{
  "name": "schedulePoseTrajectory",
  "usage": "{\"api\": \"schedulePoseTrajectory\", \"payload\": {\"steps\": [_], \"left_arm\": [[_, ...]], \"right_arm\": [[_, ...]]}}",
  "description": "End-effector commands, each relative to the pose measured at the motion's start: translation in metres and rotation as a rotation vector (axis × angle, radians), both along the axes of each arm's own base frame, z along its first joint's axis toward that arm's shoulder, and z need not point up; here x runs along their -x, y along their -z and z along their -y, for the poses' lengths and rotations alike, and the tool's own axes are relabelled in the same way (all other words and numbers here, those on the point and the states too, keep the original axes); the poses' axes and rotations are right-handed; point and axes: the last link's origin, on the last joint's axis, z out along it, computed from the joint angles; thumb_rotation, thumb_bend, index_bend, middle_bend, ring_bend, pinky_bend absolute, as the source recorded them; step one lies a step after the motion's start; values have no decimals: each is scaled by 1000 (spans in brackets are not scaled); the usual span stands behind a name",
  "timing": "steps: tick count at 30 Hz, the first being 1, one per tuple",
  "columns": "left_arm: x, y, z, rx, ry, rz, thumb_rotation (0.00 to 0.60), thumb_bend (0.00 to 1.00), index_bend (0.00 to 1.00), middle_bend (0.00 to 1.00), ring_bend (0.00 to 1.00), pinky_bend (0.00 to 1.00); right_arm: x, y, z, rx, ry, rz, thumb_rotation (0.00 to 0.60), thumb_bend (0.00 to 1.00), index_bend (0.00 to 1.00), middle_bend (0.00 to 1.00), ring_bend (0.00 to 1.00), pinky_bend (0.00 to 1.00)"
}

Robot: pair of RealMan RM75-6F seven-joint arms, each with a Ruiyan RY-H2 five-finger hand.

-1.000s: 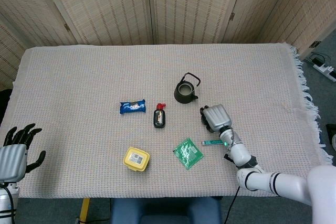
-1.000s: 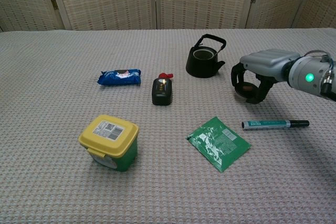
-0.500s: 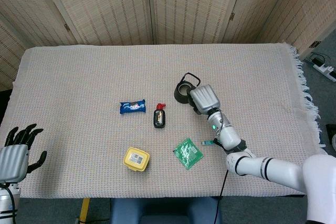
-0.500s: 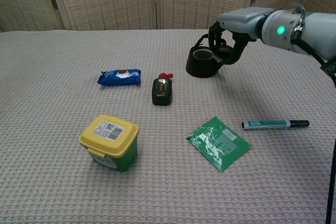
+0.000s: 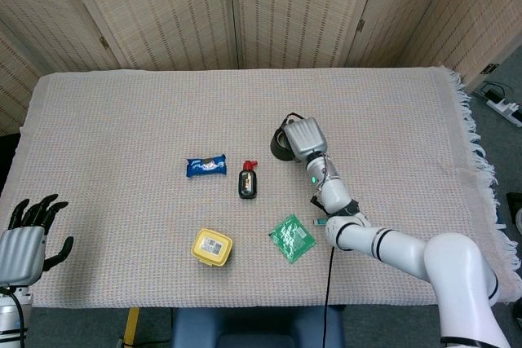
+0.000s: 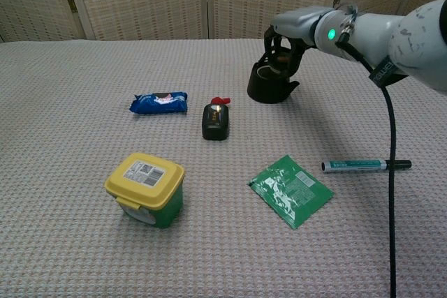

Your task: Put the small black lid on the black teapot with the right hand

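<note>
r hand [image 6: 285, 50] now over black teapot [image 6: 269, 86], fingers curled round small black lid, moved left.

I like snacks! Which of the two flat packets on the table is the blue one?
The blue packet lies at the left beside the small black bottle. The other packet is green and lies near the marker.

We see a cloth-covered table [image 6: 84, 68] — on it a black teapot [image 6: 269, 87] at twelve o'clock, blue packet [image 6: 159, 102], black bottle [image 6: 215, 121], yellow tub [image 6: 145, 188], green sachet [image 6: 290, 190] and marker [image 6: 365, 165] at three.
</note>
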Motion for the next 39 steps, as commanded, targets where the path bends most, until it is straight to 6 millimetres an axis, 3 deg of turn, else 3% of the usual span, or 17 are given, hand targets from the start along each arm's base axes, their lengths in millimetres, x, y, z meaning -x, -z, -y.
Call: {"api": "schedulePoseTrajectory", "payload": {"steps": [1, 10, 15, 21, 33, 39], "left_arm": [[1, -1, 1, -4, -6, -1, 600, 329, 202, 109, 160, 65], [4, -4, 5, -11, -25, -2, 600, 328, 201, 109, 160, 64], [6, -5, 5, -14, -33, 3, 600, 328, 202, 109, 159, 63], [6, -4, 5, -11, -33, 3, 600, 329, 202, 109, 159, 61], [3, -2, 3, -4, -21, 2, 600, 328, 200, 109, 160, 61], [1, 0, 3, -1, -13, 1, 600, 329, 200, 109, 160, 61]], "right_arm": [[-9, 8, 4, -8, -1, 1, 600, 327, 366, 412, 895, 814], [-15, 21, 13, -17, 18, -8, 600, 326, 346, 373, 895, 814], [-15, 24, 14, -21, 25, -19, 600, 327, 182, 273, 877, 814], [-14, 22, 16, -12, 35, -18, 600, 327, 108, 200, 859, 814], [-16, -1, -4, -43, -31, 50, 600, 326, 103, 222, 862, 814], [-16, -1, -18, -91, -48, 67, 600, 326, 103, 242, 863, 814]]}}
